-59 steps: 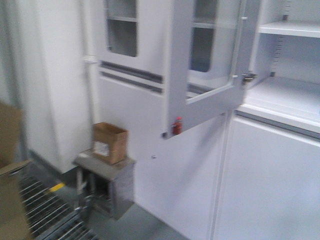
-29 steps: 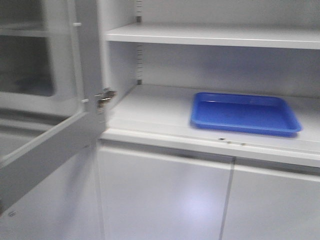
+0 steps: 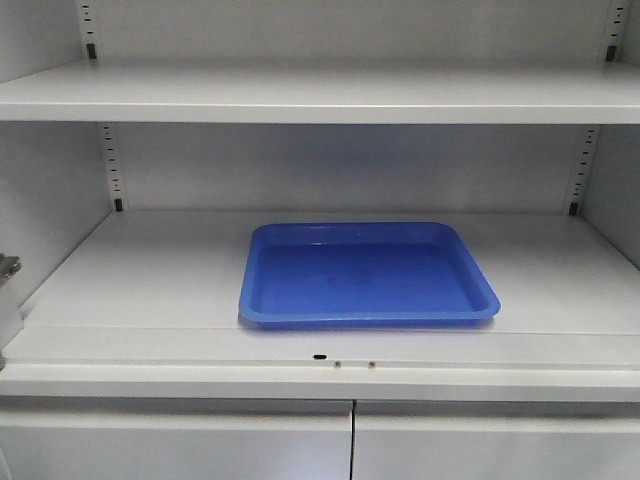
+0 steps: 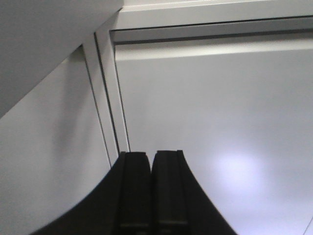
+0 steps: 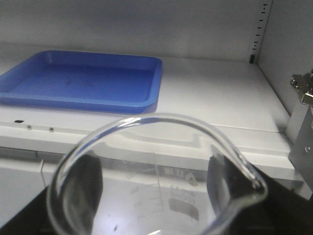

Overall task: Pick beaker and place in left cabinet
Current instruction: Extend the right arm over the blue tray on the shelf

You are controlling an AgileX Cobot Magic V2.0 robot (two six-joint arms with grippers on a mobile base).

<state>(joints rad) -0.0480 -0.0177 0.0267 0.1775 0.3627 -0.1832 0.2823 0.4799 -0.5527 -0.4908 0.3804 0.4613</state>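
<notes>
A clear glass beaker (image 5: 161, 198) with a flared rim and spout fills the bottom of the right wrist view. My right gripper (image 5: 156, 186) is shut on it, one black finger (image 5: 88, 183) on each side of its wall. It hangs in front of and a little below the left cabinet's pale grey shelf (image 5: 220, 98). The front view looks straight at that shelf (image 3: 150, 270); neither the beaker nor a gripper shows there. My left gripper (image 4: 151, 156) is shut on nothing, facing the cabinet's lower door panels (image 4: 210, 122).
A blue tray (image 3: 365, 275) lies in the middle of the shelf, left of the beaker in the right wrist view (image 5: 83, 81). Another shelf (image 3: 320, 95) runs above. Slotted uprights (image 3: 112, 165) stand at the back corners. A metal hinge (image 5: 303, 88) juts out at the right.
The front view has swung right, from an open glass door and a cardboard box to the cabinet shelf with the blue tray, now seen head-on and centred.
</notes>
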